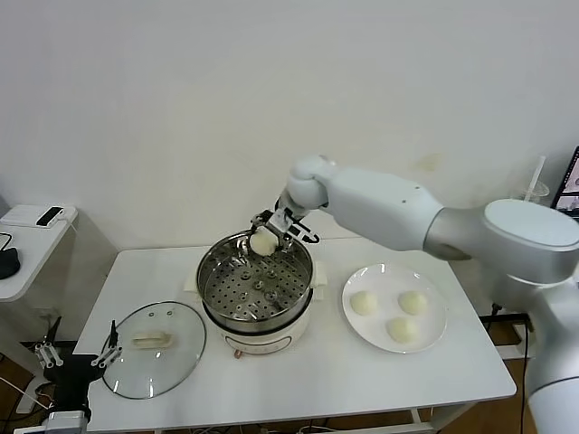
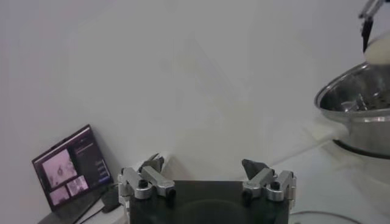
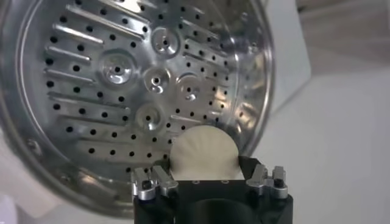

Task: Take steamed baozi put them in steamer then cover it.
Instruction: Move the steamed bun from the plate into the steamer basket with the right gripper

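Head view showing the right gripper (image 1: 266, 237) reaching across from the right side and hanging over the far rim of the steamer (image 1: 256, 287), pinching one steamed baozi (image 1: 262, 242) between its fingers. Held bun sitting directly under the gripper body, just above the back edge of the perforated tray, not yet touching the metal as far as can be told. Right wrist view confirming the grip: right gripper (image 3: 206, 176) closing on the pale bun (image 3: 203, 152) from both sides, with the steamer's holed tray (image 3: 122, 79) lying bare behind it and the bun hanging near the tray's rim rather than its middle. Three more buns resting on the white plate (image 1: 435, 334) just to the right of the steamer, at (image 1: 364, 303), (image 1: 412, 301) and (image 1: 402, 329), well apart from the working gripper. Cover (image 1: 154, 348) lying flat on the white table (image 1: 298, 380) to the left of the steamer, handle up, beside the pot's base. Left gripper (image 1: 77, 354) waiting raised at the table's left front corner, fingers spread apart; left wrist view showing the same spread fingers (image 2: 155, 176) with nothing between them, and the steamer (image 2: 359, 109) off to one side with the held bun (image 2: 379, 49) above its rim.
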`<move>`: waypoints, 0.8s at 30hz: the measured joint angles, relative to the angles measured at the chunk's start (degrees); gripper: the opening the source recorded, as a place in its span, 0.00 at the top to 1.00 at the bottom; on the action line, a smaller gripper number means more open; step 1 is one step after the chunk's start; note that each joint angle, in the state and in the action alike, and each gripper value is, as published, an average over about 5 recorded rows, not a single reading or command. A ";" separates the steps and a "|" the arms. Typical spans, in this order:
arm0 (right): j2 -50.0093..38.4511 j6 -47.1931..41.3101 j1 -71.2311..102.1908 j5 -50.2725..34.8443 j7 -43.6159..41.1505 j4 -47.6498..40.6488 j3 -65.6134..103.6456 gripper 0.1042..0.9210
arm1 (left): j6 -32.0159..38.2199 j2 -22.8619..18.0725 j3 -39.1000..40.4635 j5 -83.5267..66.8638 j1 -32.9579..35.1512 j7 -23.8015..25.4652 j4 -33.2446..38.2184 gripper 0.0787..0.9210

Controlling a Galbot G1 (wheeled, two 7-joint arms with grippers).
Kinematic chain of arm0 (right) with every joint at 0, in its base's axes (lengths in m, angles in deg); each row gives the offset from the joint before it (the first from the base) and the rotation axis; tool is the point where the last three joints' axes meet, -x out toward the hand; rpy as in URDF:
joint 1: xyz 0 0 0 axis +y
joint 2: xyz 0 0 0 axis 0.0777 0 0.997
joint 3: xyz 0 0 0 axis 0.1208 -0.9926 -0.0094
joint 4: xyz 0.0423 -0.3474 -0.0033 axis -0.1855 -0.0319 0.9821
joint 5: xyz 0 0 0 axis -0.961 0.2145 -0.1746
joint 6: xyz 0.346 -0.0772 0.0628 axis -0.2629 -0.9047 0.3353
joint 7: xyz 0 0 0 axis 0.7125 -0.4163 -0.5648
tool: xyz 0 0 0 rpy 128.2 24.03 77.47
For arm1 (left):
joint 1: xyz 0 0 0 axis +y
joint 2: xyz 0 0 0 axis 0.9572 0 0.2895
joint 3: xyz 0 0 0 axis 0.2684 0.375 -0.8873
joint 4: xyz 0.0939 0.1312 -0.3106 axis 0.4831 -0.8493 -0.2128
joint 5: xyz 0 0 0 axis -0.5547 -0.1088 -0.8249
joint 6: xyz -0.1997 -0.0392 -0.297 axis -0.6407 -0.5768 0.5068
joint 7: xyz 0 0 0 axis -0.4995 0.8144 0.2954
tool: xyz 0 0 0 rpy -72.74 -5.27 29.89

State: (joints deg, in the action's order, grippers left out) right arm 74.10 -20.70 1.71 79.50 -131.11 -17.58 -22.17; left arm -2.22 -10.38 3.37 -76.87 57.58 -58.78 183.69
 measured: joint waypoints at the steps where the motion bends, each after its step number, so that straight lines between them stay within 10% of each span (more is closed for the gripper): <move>1: 0.53 0.99 0.35 1.19 0.49 -0.72 0.22 0.27 | 0.04 -0.04 -0.14 0.00 0.14 -0.03 0.08 0.12; 24: 4.48 8.62 0.50 7.26 1.54 -6.54 1.15 0.13 | 0.30 -0.01 -1.46 0.00 0.67 -0.15 0.61 0.12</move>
State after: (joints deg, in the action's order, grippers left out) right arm 78.59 -12.08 2.21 86.76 -129.58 -24.12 -21.02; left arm -1.91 -10.38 1.92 -76.88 58.25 -58.93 184.30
